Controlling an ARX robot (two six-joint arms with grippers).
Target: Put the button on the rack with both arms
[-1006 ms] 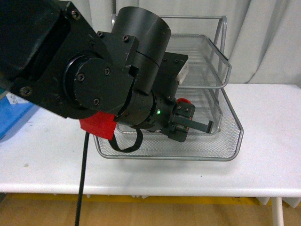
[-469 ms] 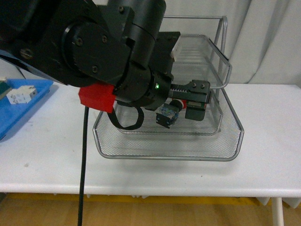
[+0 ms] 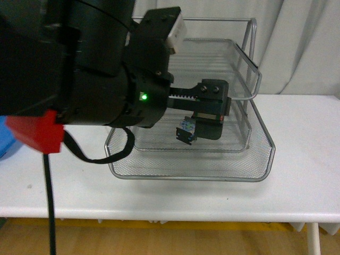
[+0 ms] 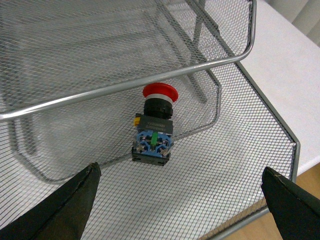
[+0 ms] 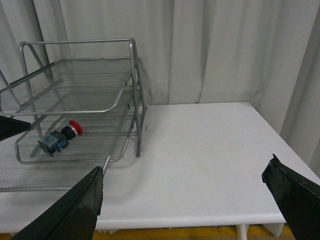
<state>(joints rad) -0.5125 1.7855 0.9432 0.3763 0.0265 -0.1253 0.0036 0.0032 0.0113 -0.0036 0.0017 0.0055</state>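
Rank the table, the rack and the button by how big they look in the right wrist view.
Largest: table.
Next: rack, though it is cut off at the picture's edge.
Smallest by far: button.

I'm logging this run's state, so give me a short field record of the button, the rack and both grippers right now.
button: lying on its side on the rack's mesh below the top tier, red cap pointing away from the left gripper, nothing gripping it
rack: two-tier wire tray, upright on the white table
left gripper: open, fingers wide apart, not touching the button
right gripper: open, empty, beside the rack over the table
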